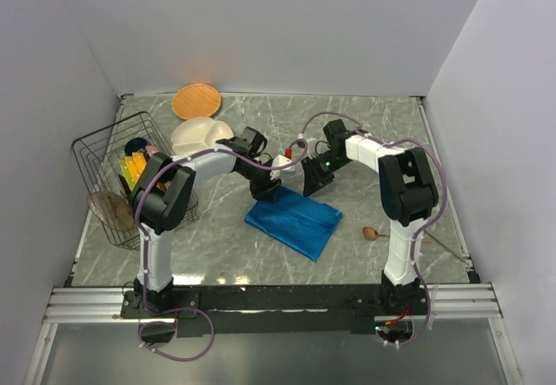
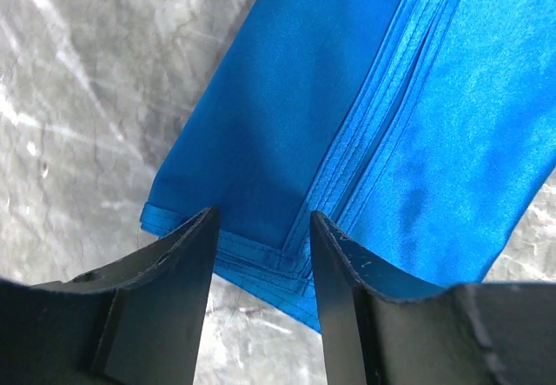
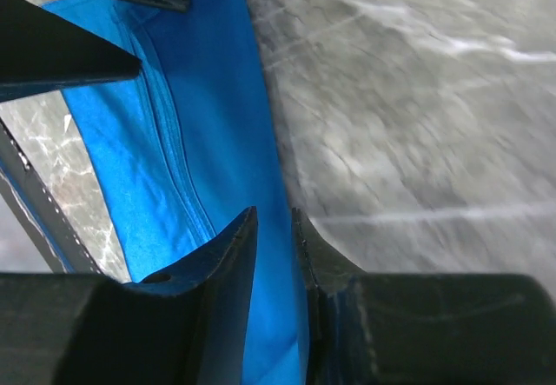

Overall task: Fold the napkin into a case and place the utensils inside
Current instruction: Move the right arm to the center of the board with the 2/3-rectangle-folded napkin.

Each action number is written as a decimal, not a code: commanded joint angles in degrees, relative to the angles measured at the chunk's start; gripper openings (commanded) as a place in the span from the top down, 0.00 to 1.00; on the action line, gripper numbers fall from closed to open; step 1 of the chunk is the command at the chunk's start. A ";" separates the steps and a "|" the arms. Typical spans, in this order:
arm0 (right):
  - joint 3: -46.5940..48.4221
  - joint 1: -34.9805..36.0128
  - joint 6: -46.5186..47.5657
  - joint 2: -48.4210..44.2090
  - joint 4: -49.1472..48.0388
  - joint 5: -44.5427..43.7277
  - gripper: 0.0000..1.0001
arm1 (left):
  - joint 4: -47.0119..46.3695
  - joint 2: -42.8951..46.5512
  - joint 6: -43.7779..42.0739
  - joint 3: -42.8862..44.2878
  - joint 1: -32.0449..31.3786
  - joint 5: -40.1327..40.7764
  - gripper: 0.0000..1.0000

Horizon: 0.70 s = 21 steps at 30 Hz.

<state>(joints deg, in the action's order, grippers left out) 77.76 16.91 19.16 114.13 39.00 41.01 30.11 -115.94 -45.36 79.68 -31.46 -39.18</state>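
Note:
The bright blue napkin (image 1: pixel 291 222) lies folded in layers on the marble table, a slanted rectangle in the top view. My left gripper (image 1: pixel 265 189) hangs over its far left corner; in the left wrist view the gripper (image 2: pixel 261 220) is open, and the stacked hems of the napkin (image 2: pixel 347 98) lie below the gap. My right gripper (image 1: pixel 311 185) is at the far right edge. In the right wrist view that gripper (image 3: pixel 274 215) stands a narrow gap apart, astride the edge of the napkin (image 3: pixel 208 124). A brown wooden spoon (image 1: pixel 371 233) lies on the table to the napkin's right.
A wire basket (image 1: pixel 117 172) with colourful flat plates stands at the left, a brown round object (image 1: pixel 109 207) against it. A white divided plate (image 1: pixel 200 133) and an orange plate (image 1: pixel 195 101) lie at the back left. White walls close in three sides.

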 commanded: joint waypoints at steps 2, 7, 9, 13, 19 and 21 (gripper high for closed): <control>5.82 0.58 4.30 4.61 6.95 2.14 0.71 | -2.33 5.72 3.35 -2.42 2.28 -1.87 0.47; 9.78 1.55 6.59 7.16 10.39 3.46 0.76 | -4.26 9.41 6.69 -5.06 3.78 -2.04 0.45; 10.66 1.55 6.86 7.16 9.95 3.11 0.84 | -6.01 11.17 9.49 -6.11 4.65 -2.39 0.44; 13.91 2.25 9.05 8.39 9.86 1.27 1.00 | -10.31 14.86 15.55 -9.27 6.76 -3.27 0.42; 26.56 2.95 11.52 14.28 13.47 0.38 1.00 | -18.84 21.80 26.54 -16.83 9.58 -1.87 0.42; 29.46 4.44 13.26 15.07 14.25 -0.58 1.00 | -19.73 22.95 31.02 -17.72 10.28 -0.99 0.41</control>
<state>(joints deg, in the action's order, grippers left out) 101.21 19.53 28.86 127.83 50.70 41.41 17.26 -96.68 -24.08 63.53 -22.31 -39.79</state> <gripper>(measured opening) 0.007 0.585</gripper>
